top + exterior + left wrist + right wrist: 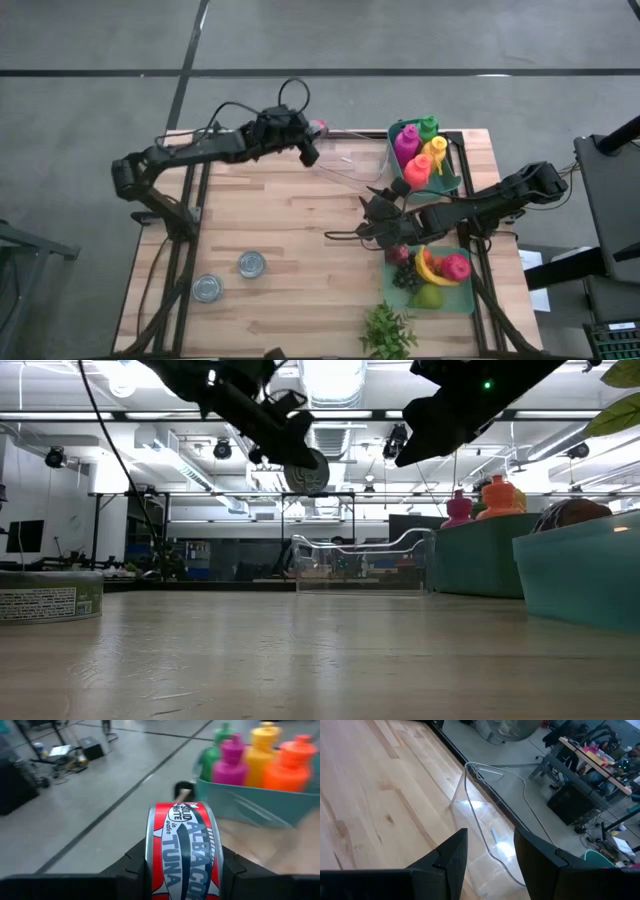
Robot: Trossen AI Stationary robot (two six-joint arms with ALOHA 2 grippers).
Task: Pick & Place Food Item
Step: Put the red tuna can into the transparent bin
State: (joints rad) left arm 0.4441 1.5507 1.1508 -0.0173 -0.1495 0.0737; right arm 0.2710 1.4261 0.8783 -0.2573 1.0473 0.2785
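From above: left gripper [312,138] at the far edge of the pale wooden table [290,250], clamped on a round red-labelled tuna can [318,128] beside a clear plastic bin [352,160]; right gripper [372,222] lower, near a teal tray of fruit [470,295]; teal tray of coloured squeeze bottles [452,175] at far right; two silver cans [228,277] near the front left. At table level: tuna can [305,470] carried high above the clear bin [360,565]; green-labelled can [50,600] at left. Left wrist: can [183,852] held on edge between both fingers [131,870]. Right wrist: fingers [451,857] stand partly apart, holding nothing, over the clear bin [485,840].
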